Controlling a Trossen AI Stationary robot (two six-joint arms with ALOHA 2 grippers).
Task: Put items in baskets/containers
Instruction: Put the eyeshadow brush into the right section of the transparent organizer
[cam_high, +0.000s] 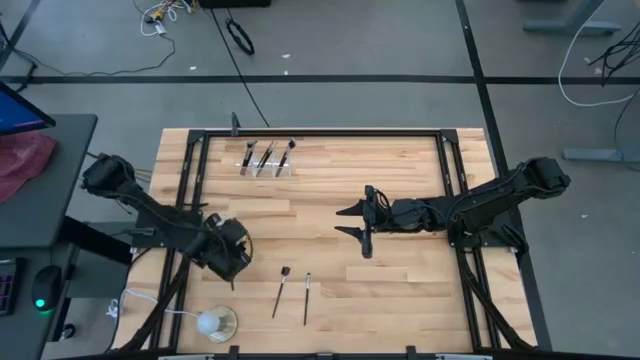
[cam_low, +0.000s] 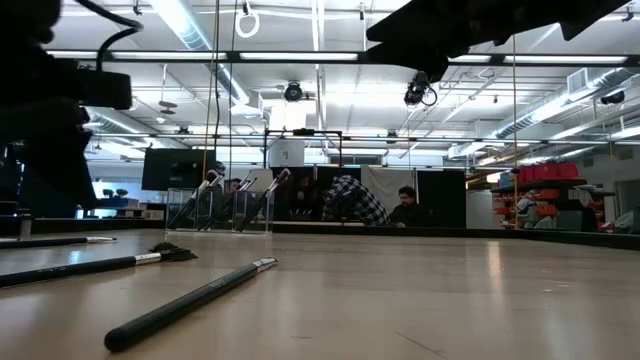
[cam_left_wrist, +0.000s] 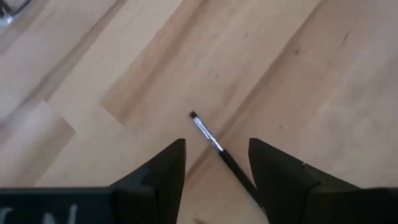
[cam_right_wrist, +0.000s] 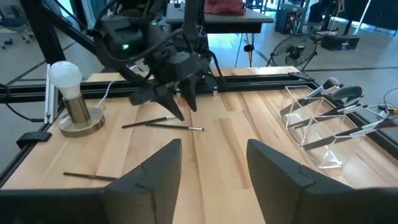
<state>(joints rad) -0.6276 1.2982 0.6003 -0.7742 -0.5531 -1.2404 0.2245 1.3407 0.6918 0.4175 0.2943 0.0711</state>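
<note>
A clear holder (cam_high: 267, 160) stands at the table's far side with three brushes leaning upright in it (cam_right_wrist: 339, 96). Two loose brushes (cam_high: 281, 292) (cam_high: 307, 298) lie flat near the front edge. A third brush (cam_left_wrist: 208, 137) lies flat on the wood between the open fingers of my left gripper (cam_left_wrist: 217, 143), which points steeply down just above it without touching it. In the high view that gripper (cam_high: 232, 255) hides this brush. My right gripper (cam_high: 343, 221) hangs open at mid-table, well above the wood, with nothing between its fingers.
A white ball lamp on a round base (cam_high: 213, 322) with a white cord stands at the front left corner, close to my left arm. A black frame (cam_high: 320, 132) runs along the table's edges. Bare wood lies between the two grippers. People sit in the room beyond the table.
</note>
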